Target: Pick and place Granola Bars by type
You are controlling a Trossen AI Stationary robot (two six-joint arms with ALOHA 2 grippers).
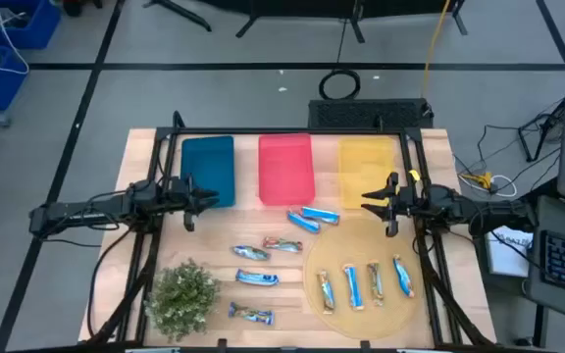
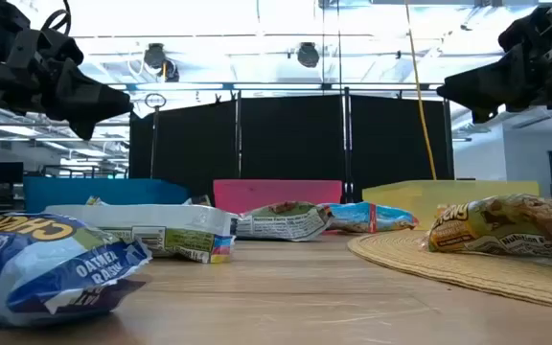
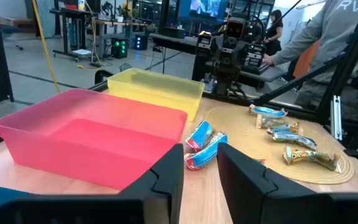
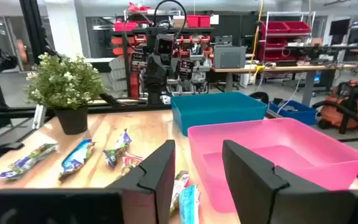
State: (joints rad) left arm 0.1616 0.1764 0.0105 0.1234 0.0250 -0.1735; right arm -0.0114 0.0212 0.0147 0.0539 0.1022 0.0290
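Eleven or so Granola Bars unsorted: four on the round woven mat, others loose on the table before three bins, seemingly all bare; sorting apparently not begun. Left gripper and right gripper raised, fingers parted, empty; next, likely reaching down to one bar.

Open left hand faces pink bin, granola bars

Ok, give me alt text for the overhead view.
Ten granola bars lie loose on a wooden table, four on a round woven mat, before empty blue, pink and yellow bins. Left gripper and right gripper hover open; potted plant front-left.
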